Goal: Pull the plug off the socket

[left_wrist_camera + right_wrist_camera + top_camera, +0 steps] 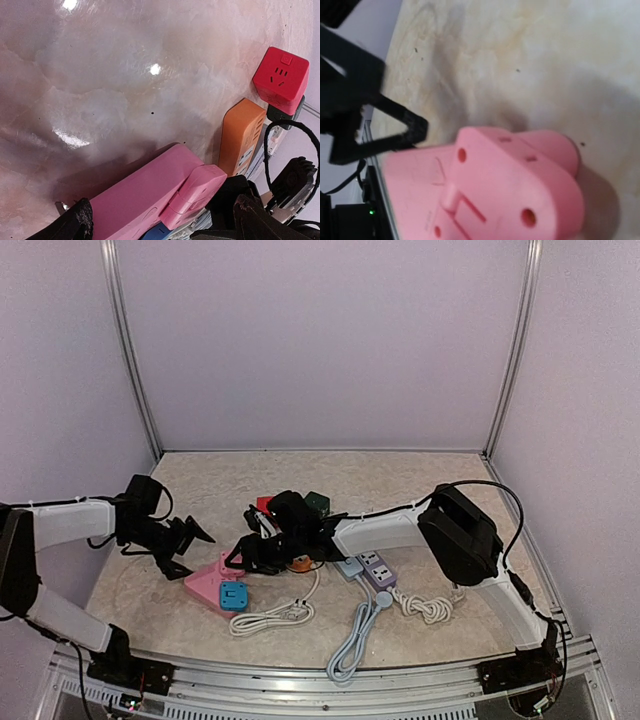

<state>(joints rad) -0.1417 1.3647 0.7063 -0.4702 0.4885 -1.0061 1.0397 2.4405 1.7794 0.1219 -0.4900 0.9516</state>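
- Pink plug [200, 186] sits seated on the end of the pink socket strip [135, 202], near-left of table centre. Not out yet.
- Strip's long axis runs approx from my left arm's side twd my right arm's side, a bit slanted. The plug is on the end nearer the right arm.
- Blue plug [233, 595] is on the strip's near side and the orange strip [300, 562] lies just beyond the plug end, so it's crowded there.
- Right pincer [245, 555] is right at the plug end, the closer of my two. Own fingers aren't in the wrist cam and it's a dark lump from above, but it's part open.
- Left pincer [200, 555] is spread wide w/ nothing in it, just beside the strip's far end. Strip body shows btwn its fingers in the wrist cam.
- My read: right arm pulls the plug straight off the strip face while left pins the strip down, else the whole strip lifts.
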